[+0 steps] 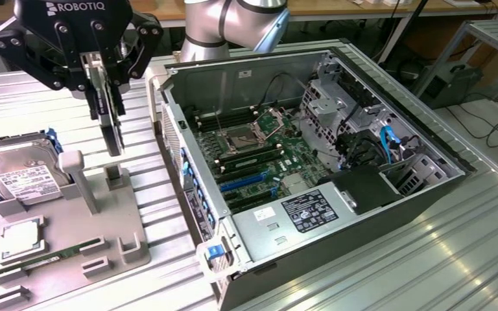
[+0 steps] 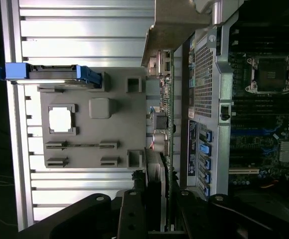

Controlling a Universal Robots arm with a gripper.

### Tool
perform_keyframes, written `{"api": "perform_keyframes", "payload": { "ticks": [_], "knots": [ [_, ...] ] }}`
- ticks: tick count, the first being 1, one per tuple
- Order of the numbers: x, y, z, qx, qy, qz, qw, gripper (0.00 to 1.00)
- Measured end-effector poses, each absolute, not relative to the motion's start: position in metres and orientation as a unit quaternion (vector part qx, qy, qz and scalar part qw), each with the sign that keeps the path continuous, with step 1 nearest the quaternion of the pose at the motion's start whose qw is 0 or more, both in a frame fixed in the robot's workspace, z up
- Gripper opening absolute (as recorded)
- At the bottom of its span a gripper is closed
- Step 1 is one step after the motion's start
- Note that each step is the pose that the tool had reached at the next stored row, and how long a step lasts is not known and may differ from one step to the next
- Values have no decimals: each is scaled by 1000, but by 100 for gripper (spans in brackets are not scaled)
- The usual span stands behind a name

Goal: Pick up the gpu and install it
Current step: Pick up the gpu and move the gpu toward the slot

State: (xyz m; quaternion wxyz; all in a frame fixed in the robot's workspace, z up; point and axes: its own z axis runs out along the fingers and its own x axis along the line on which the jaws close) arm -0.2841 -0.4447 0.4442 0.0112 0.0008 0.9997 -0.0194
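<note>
My gripper [image 1: 102, 70] hangs at the exterior view's upper left and is shut on the gpu [image 1: 111, 123], a thin dark card held on edge and hanging straight down. The card's lower end hovers well above the table beside the grey fixture [image 1: 115, 178], apart from it. In the wrist view the gpu [image 2: 165, 124] shows edge-on between my fingers [image 2: 130, 214], with its pale metal bracket [image 2: 177, 30] at the far end. It sits between the fixture [image 2: 119, 124] and the wall of the open computer case [image 2: 209, 89].
The open computer case [image 1: 422, 194] lies on its side at the exterior view's right, its motherboard showing blue expansion slots [image 1: 244, 184]. On the grey fixture [image 1: 137, 259] rest a silver hard drive [image 1: 20, 175], a square chip [image 1: 20, 236] and a green memory stick [image 1: 54, 254]. The table is ribbed metal.
</note>
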Motion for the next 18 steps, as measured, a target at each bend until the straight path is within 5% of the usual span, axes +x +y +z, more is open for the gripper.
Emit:
{"api": "perform_keyframes", "payload": {
  "ticks": [18],
  "knots": [
    [-270,-445,444,1,1000,-19,11,28]
  ]
}}
